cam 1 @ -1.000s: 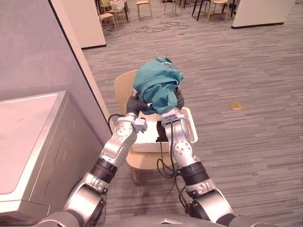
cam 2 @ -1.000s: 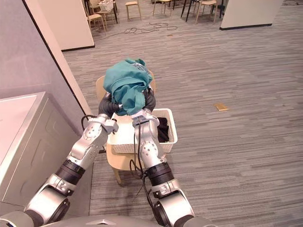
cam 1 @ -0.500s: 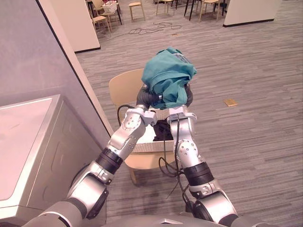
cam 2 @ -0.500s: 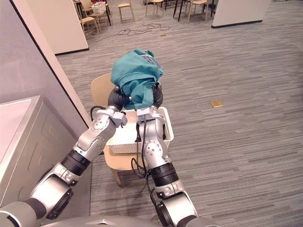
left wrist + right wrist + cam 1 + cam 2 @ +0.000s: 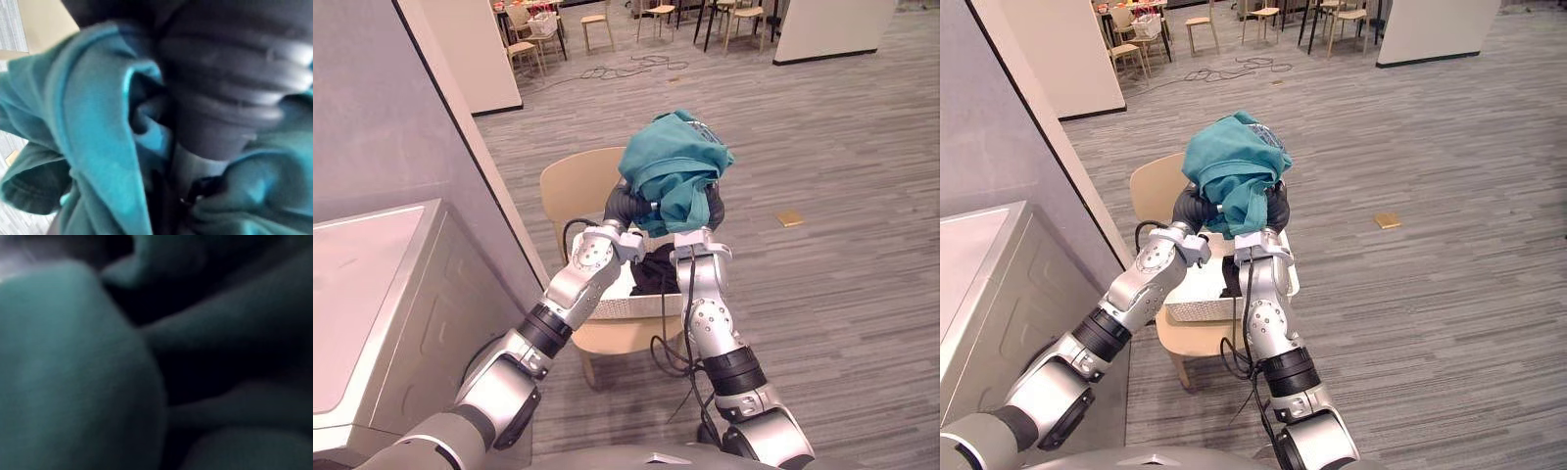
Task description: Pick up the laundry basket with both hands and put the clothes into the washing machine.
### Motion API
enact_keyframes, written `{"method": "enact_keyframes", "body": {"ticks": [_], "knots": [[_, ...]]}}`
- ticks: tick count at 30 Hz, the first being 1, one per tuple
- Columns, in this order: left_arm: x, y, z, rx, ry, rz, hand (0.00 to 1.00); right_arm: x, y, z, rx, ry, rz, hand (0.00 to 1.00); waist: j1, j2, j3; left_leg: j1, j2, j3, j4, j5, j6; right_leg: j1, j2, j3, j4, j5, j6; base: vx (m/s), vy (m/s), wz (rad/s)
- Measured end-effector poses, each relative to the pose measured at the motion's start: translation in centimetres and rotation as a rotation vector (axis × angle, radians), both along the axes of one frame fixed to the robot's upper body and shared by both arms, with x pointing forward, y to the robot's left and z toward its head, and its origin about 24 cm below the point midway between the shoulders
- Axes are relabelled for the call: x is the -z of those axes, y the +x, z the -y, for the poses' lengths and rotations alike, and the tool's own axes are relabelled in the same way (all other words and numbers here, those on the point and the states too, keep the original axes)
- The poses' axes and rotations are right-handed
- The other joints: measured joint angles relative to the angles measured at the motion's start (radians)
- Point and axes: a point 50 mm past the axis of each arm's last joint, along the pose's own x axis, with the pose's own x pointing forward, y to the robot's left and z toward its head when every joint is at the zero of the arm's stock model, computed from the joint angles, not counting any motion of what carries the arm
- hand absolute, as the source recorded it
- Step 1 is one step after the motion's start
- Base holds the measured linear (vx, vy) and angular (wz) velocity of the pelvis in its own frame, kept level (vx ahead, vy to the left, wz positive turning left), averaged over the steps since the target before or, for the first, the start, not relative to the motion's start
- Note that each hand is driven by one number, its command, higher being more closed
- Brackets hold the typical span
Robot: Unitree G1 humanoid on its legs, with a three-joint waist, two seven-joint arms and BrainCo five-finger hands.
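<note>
1. the teal garment [image 5: 674,166] is up in the air, bunched in a heap over both my hands, above the white laundry basket [image 5: 636,305] and well apart from the washing machine [image 5: 372,294].
2. my left hand [image 5: 625,204] and right hand [image 5: 713,208] sit close side by side beneath the bundle, and just their dark ribbed covers peek out from under the cloth. the cloth hides the rest, so i cannot tell whether either hand is clamped on it or merely carrying it. in the left wrist view the teal fabric [image 5: 93,147] wraps right round a ribbed cover.
3. the basket rests on the seat of a tan wooden chair [image 5: 578,186], not lifted. a dark piece of clothing [image 5: 656,269] lies inside it, just below my forearms.
4. the washing machine stands at my left, its grey top showing. i cannot see a door or opening from here.
5. step in hand, as i judge it: carrying one garment from the basket towards the machine, rather than lifting the basket itself.
6. the next move calls for swinging both arms left together, keeping the hands close so the bundle does not slip between them, and finding the machine's opening before the left hand lets go too.
7. the hanging tail of cloth could snag on the basket rim or chair back.
</note>
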Motion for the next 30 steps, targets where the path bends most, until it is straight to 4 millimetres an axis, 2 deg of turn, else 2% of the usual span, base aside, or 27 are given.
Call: {"method": "enact_keyframes", "body": {"ticks": [1, 2, 7, 9, 12, 14, 18, 20, 23, 25, 30], "knots": [[0.3, 0.1, 0.0, -0.002, 0.007, -0.009, 1.0, 0.3, 0.1, 0.0, 0.001, -0.004, -0.011, 1.0, 0.0, -0.009, -0.006, 0.0, 0.0, 0.0, 0.0, 0.0, 0.0, 0.0, 0.0, 0.0, -0.002, 0.0, 0.0, 0.0, 0.0, 0.0], [0.5, 0.1, 0.0, -0.004, 0.013, -0.018, 1.0, 0.5, 0.2, 0.0, 0.0, -0.009, -0.022, 0.0, 0.0, -0.016, -0.009, 0.0, 0.0, 0.0, 0.0, 0.0, 0.0, 0.001, 0.0, 0.0, -0.003, 0.001, -0.001, 0.0, 0.0, 0.0], [1.2, 0.5, -0.5, -0.017, -0.017, -0.074, 1.0, 1.5, 0.2, 0.1, -0.034, -0.1, -0.049, 0.0, -0.002, -0.024, -0.007, 0.001, -0.002, 0.002, 0.0, 0.0, 0.0, 0.0, 0.001, 0.012, -0.009, 0.004, -0.003, -0.01, -0.005, -0.03], [2.0, 1.1, -1.5, -0.05, -0.068, -0.143, 1.0, 3.2, -0.1, 0.3, -0.089, -0.204, -0.097, 0.0, -0.008, -0.03, -0.003, 0.005, 0.0, 0.009, 0.0, -0.002, -0.002, -0.003, 0.005, 0.02, -0.011, 0.005, -0.004, -0.01, -0.006, -0.11], [2.3, 1.4, -2.3, -0.074, -0.126, -0.193, 1.0, 4.3, -0.7, 0.3, -0.144, -0.257, -0.126, 0.0, -0.011, -0.041, 0.004, 0.007, 0.001, 0.033, 0.0, -0.011, -0.014, -0.013, 0.013, 0.045, -0.025, 0.015, -0.003, -0.02, -0.014, -0.24], [2.0, 2.1, -4.1, -0.138, -0.215, -0.221, 1.0, 5.3, -1.7, -0.5, -0.243, -0.317, -0.12, 0.0, -0.028, -0.054, 0.013, 0.01, 0.002, 0.056, 0.0, -0.015, -0.018, -0.031, 0.021, 0.071, -0.034, 0.023, -0.005, -0.03, -0.024, -0.37], [2.4, 2.7, -6.6, -0.239, -0.335, -0.257, 1.0, 7.4, -4.0, 0.2, -0.323, -0.355, -0.157, 0.0, -0.054, -0.065, 0.019, 0.018, 0.006, 0.071, 0.0, -0.016, -0.017, -0.032, 0.031, 0.094, -0.048, 0.036, -0.001, 0.01, -0.019, -0.17], [1.8, 3.2, -9.0, -0.349, -0.444, -0.233, 1.0, 10.6, -6.1, 1.5, -0.347, -0.382, -0.291, 0.0, -0.059, -0.069, 0.022, 0.025, 0.008, 0.081, 0.0, -0.021, -0.018, -0.031, 0.036, 0.098, -0.048, 0.036, -0.001, 0.02, -0.017, -0.12], [1.5, 3.5, -12.0, -0.469, -0.557, -0.201, 1.0, 12.8, -8.1, 2.6, -0.339, -0.377, -0.402, 0.0, -0.075, -0.07, 0.023, 0.028, 0.008, 0.082, 0.0, -0.026, -0.017, -0.029, 0.036, 0.1, -0.048, 0.034, 0.0, 0.0, 0.0, 0.0], [1.7, 3.3, -13.4, -0.525, -0.586, -0.187, 1.0, 13.3, -8.7, 3.6, -0.3, -0.346, -0.423, 0.0, -0.08, -0.073, 0.025, 0.029, 0.008, 0.082, 0.001, -0.03, -0.018, -0.028, 0.036, 0.101, -0.048, 0.033, 0.001, 0.0, 0.0, 0.0], [4.4, 1.4, -16.9, -0.676, -0.685, -0.235, 1.0, 13.3, -9.6, 5.9, -0.162, -0.294, -0.429, 0.0, -0.098, -0.069, 0.031, 0.029, 0.009, 0.09, 0.004, -0.041, -0.019, -0.029, 0.041, 0.104, -0.048, 0.018, -0.002, -0.01, -0.009, -0.04]]}}
